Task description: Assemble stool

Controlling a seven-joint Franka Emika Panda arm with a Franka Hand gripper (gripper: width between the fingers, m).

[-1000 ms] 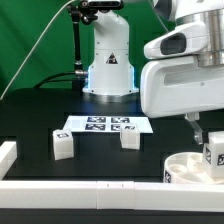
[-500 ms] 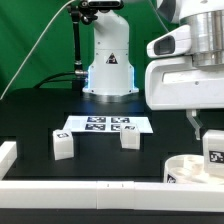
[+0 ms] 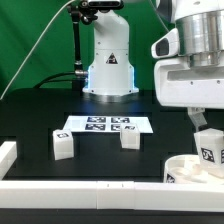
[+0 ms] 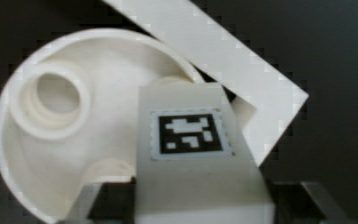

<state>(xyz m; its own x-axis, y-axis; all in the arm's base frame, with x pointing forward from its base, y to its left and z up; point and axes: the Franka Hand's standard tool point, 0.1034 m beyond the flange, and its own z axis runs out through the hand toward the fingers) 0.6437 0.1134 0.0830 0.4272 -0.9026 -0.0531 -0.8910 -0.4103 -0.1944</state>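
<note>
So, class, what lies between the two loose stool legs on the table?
Bare black table, as the exterior view shows; the marker board lies just behind that stretch.

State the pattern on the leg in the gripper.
A black-and-white square tag on the plain white leg; the wrist view shows it best.
</note>
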